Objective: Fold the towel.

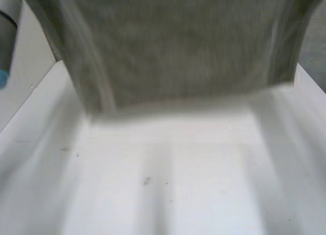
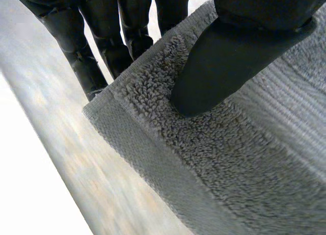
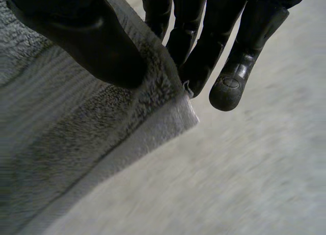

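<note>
In the head view the grey towel (image 1: pixel 178 46) hangs spread out in front of the camera and covers the upper part of the view, with its lower edge over the far part of the white table (image 1: pixel 168 174); I cannot tell if this edge touches the table. A part of the left arm (image 1: pixel 7 26) is beside the towel's upper left side. In the left wrist view the left hand (image 2: pixel 229 61) has one corner of the towel (image 2: pixel 229 163) in a pinch: the thumb presses on the fluffy face just beside the hemmed edge, and the fingers (image 2: pixel 102 46) are straight behind the cloth, on its other face. In the right wrist view the right hand (image 3: pixel 86 36) grips another corner of the towel (image 3: pixel 61 143) in the same way: the thumb lies on the near face close to the corner tip, and the fingers (image 3: pixel 229 87) reach out behind the cloth, past its edge
</note>
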Controlling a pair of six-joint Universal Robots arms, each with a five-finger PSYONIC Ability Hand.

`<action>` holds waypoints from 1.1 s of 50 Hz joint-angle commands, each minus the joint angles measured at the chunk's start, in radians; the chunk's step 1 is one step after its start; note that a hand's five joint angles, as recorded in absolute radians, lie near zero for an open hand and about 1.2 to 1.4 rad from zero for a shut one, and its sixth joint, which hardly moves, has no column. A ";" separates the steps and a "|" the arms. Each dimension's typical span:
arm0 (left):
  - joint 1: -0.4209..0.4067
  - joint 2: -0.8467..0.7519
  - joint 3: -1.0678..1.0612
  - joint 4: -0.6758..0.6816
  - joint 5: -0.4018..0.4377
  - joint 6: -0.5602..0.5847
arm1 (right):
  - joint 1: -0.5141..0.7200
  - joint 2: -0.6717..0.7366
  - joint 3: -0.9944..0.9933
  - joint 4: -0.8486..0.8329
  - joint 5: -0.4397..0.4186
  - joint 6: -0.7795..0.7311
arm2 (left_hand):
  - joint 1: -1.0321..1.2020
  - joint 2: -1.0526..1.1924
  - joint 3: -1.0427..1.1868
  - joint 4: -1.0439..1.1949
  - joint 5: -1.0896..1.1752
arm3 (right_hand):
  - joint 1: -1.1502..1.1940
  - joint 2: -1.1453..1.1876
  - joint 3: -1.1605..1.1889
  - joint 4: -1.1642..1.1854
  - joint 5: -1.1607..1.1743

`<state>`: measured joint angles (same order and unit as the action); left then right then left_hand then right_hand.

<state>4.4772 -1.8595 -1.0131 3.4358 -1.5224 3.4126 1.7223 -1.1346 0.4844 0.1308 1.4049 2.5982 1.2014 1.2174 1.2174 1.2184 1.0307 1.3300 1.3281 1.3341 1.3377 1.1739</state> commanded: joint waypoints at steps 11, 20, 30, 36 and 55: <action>0.019 -0.022 -0.510 0.115 0.030 -0.156 | -0.017 -0.056 0.622 0.089 -0.138 -0.035 | 0.195 0.179 0.179 0.178 0.191 | 0.066 0.068 0.062 0.059 0.048; 0.062 -0.214 -0.722 0.223 0.076 -0.150 | -0.015 0.058 0.940 -0.166 -0.149 -0.128 | 0.195 0.179 0.179 0.178 0.191 | 0.066 0.068 0.062 0.059 0.048; 0.103 -0.095 -0.867 0.185 0.079 0.000 | -0.035 -0.040 1.040 -0.096 -0.145 -0.247 | 0.195 0.179 0.179 0.178 0.191 | 0.066 0.068 0.062 0.059 0.048; 0.128 0.142 -1.010 0.080 0.119 0.108 | -0.130 -0.240 1.086 0.148 -0.156 -0.374 | 0.195 0.179 0.179 0.178 0.191 | 0.066 0.068 0.062 0.059 0.048; 0.119 0.196 -0.934 -0.020 0.265 0.091 | -0.158 -0.189 0.954 0.303 -0.173 -0.557 | 0.195 0.179 0.179 0.178 0.191 | 0.066 0.068 0.062 0.059 0.048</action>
<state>4.6108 -1.4425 -2.0691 3.3201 -1.2503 3.4965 1.5498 -1.5054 1.5135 0.5213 1.2180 2.0356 1.2055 1.2178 1.2177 1.2186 1.0308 1.3301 1.3281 1.3341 1.3376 1.1795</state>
